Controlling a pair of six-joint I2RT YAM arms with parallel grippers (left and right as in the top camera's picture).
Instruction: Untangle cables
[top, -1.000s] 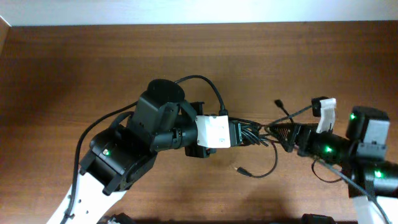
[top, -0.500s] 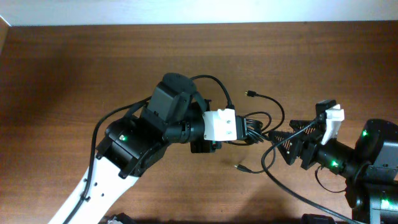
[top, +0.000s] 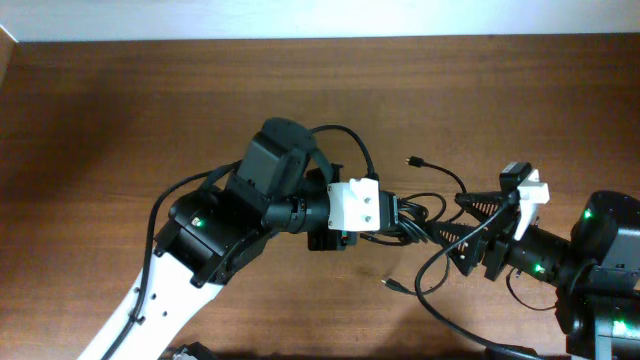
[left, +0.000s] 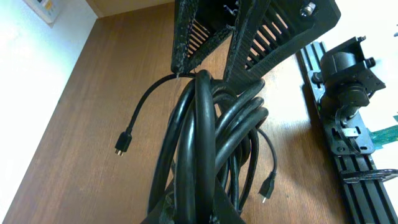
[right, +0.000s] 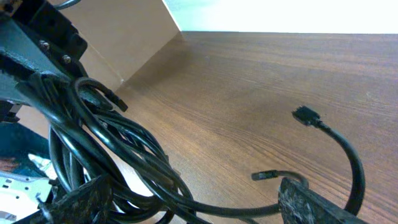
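Here in the middle of the table (top: 150, 110), the left end effector (top: 402, 216) is clenched hard on a thick knot of black cables (top: 425, 228), and the wrist view shows the loops bunched right at its fingers. Over at its 3 o'clock, the right end effector (top: 453, 230) is splayed wide and released, with strands running through the gap between its ribbed fingers (left: 193, 37). One loose plug end (top: 412, 160) pokes out at 12 o'clock from the bundle. A second plug end (top: 390, 284) hangs above the wood down at 7 o'clock.
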